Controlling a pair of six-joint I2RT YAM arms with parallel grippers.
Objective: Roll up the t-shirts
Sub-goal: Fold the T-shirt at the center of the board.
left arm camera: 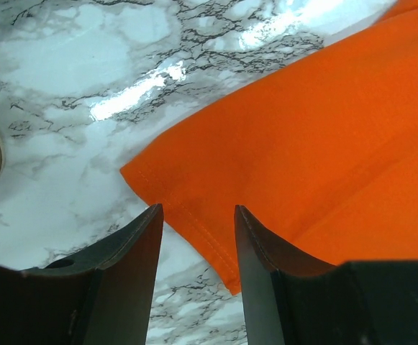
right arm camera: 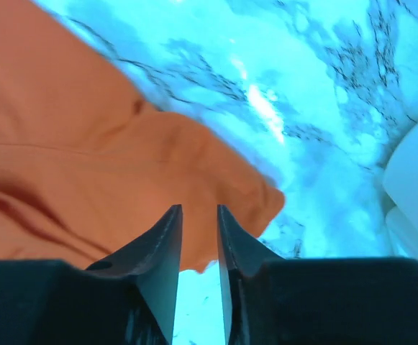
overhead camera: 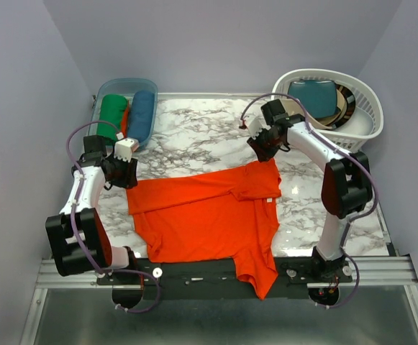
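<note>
A corner of the orange t-shirt (left arm camera: 324, 144) sits inside the partly open left gripper (left arm camera: 198, 208), while the right gripper (right arm camera: 198, 207) is open only a little above its edge.

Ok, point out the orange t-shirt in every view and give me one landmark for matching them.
Top external: the orange t-shirt lies spread on the near half of the marble tabletop, one part hanging over the near edge.
Left wrist: its hemmed corner fills the right side.
Right wrist: its rumpled edge fills the left side.
Shared landmark: the marble tabletop beside the cloth.
</note>
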